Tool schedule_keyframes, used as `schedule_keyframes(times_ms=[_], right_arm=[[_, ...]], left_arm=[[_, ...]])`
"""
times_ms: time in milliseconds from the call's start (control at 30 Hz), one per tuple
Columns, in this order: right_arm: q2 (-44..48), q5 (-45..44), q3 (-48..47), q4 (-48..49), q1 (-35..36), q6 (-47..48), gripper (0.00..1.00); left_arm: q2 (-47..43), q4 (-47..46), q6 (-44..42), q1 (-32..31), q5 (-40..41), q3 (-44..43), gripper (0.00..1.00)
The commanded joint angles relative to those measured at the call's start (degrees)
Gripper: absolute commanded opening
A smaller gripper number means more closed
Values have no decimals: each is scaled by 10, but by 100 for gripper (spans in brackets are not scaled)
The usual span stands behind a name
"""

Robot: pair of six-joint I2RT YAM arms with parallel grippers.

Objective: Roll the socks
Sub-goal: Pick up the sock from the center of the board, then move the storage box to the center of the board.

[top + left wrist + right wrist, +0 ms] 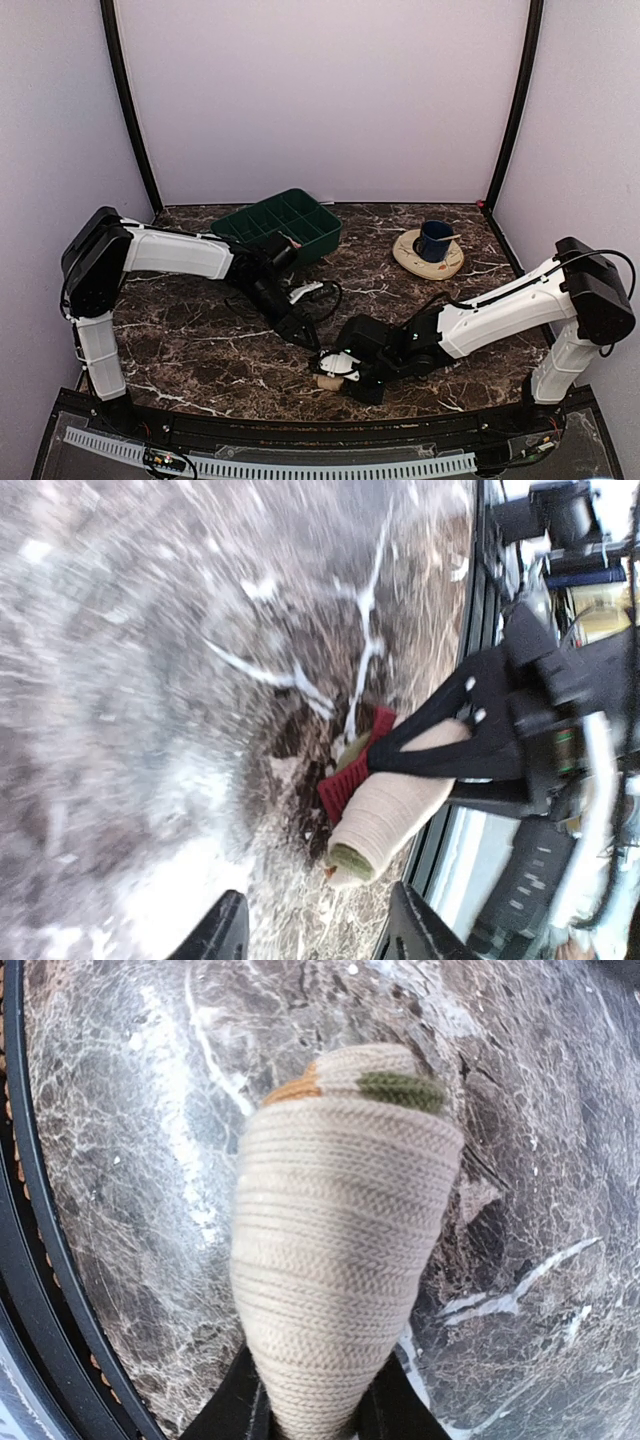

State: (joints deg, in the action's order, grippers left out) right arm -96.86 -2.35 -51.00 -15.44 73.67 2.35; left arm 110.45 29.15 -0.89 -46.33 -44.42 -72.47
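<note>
A tan-beige sock is rolled into a tight bundle (327, 382) at the near edge of the table. My right gripper (340, 366) is shut on it. In the right wrist view the roll (340, 1230) stands between the black fingers (222, 1415), with green and orange knit showing at its far end. In the left wrist view the roll (395, 810) shows a dark maroon patch (352, 776) and the right gripper's fingers (450, 735) across it. My left gripper (318, 932) is open and empty just short of the roll; from above it (312, 341) hovers beside the right gripper. No pink sock shows on its own.
A green compartment tray (318, 232) lies at the back centre. A blue cup (435, 240) stands on a beige plate (412, 260) at the back right. The black front rail (300, 428) runs right beside the roll.
</note>
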Motion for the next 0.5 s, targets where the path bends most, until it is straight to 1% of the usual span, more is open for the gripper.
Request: schedule_keyframes(times_ms=[0,200,267,333,467], right_arm=[[10,-4,12,0,-2,-33,0],[28,-27,13,0,-3,-63,0],[32,-41,11,-1,-3,-76,0],[35,-55,4,-5,-4,-84,0],[43,-76,-20,-15,-11,-94,0]], left_arm=[[-74,-57,56,25,15,28,51],[-171,-139,148,93,103,83,54],[-200,-151,171,121,155,95,61],[-217,-152,186,149,196,102,61],[-234,-162,209,195,226,116,61]])
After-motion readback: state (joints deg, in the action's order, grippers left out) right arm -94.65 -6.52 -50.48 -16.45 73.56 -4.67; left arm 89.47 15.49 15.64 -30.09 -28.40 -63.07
